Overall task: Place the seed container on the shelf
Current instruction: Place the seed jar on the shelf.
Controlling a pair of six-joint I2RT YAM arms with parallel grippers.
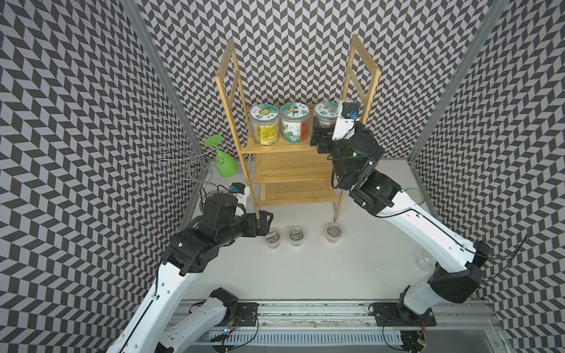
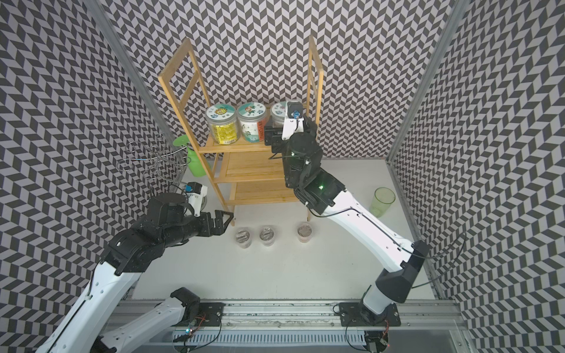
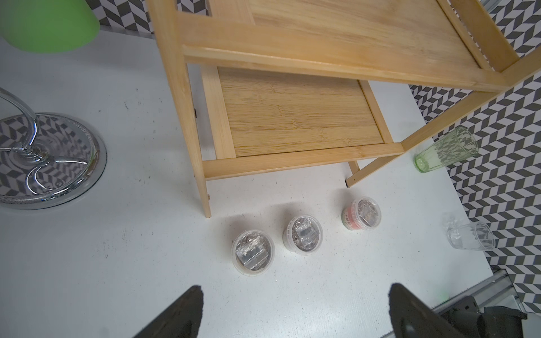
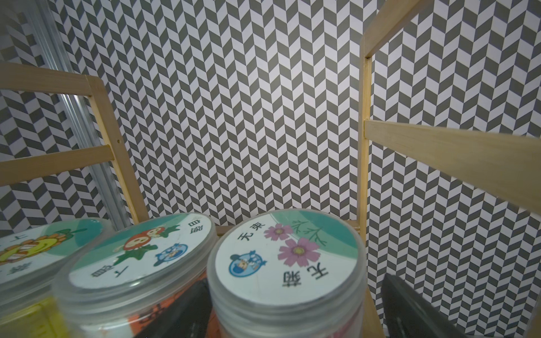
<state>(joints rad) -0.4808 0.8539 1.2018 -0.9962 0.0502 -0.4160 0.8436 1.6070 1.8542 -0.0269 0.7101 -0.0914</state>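
The seed container (image 4: 287,257), a clear jar with pink flowers on its lid, stands upright on the top tier of the bamboo shelf (image 1: 293,166), at the 3 o'clock end of a row of three. We see the right gripper (image 4: 288,298) reaching in from 5 o'clock, its black fingers (image 4: 181,310) spread to either side of the jar. One sits in the gap beside the neighbouring jar, the other stands off with bare wood showing between it and the container. The pincer is wide open and has hold of nothing.

At 9 o'clock of the container, the red-flower jar (image 1: 294,122) stands just beside it, and the sunflower jar (image 1: 264,123) closes the row. The two lower tiers are bare.

Seen from above, three small tubs (image 1: 296,235) sit in a line on the white table (image 1: 336,275) at 6 o'clock of the shelf. The left gripper (image 1: 265,223) hovers just at 9 o'clock of them, jaws fully apart and empty. A wire stand (image 1: 183,159) with a green goblet (image 1: 227,166) is at 9 o'clock of the shelf. A green tumbler (image 2: 382,201) stands at 4 o'clock, with a clear glass (image 3: 468,240) near it.
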